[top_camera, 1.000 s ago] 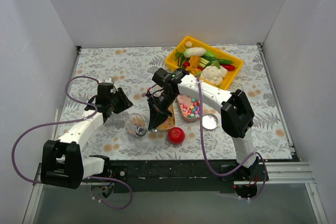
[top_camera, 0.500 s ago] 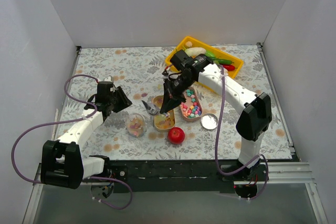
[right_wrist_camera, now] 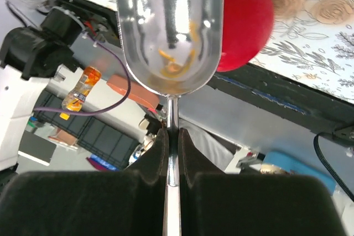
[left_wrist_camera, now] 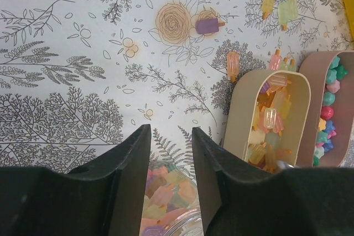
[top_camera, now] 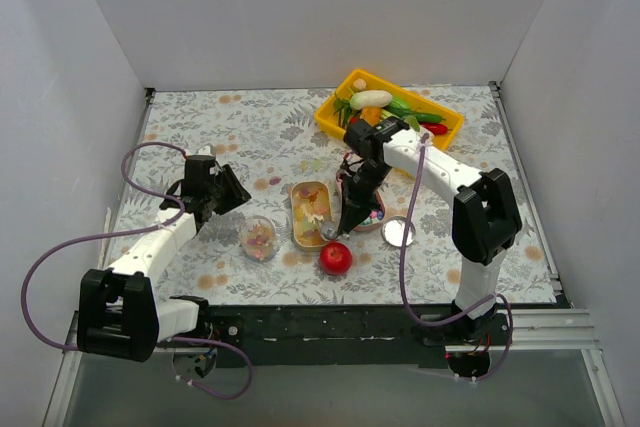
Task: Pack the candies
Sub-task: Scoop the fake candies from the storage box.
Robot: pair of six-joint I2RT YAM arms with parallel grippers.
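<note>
Jaws of the right gripper (right_wrist_camera: pixel 171 136) are pressed together on the thin handle of a metal scoop (right_wrist_camera: pixel 168 31). Its bowl hangs in front of the red ball (right_wrist_camera: pixel 243 20). Orange glints show in the bowl, but I cannot tell whether they are candy or reflection. From above, that gripper (top_camera: pixel 352 209) sits just beyond the red ball (top_camera: pixel 336 258). The left gripper (left_wrist_camera: pixel 170 131) stands spread apart with nothing between its fingers (left_wrist_camera: pixel 133 158), well to the left of the ball. Most candies (left_wrist_camera: pixel 271 120) lie in a beige tin (top_camera: pixel 310 212) just beyond and left of the ball, off to the right of the left jaws. A few more lie loose on the flowered cloth (left_wrist_camera: pixel 83 53) past the tin. Others fill a glass jar (left_wrist_camera: pixel 166 197), directly under the left jaws' gap and left of the ball.
</note>
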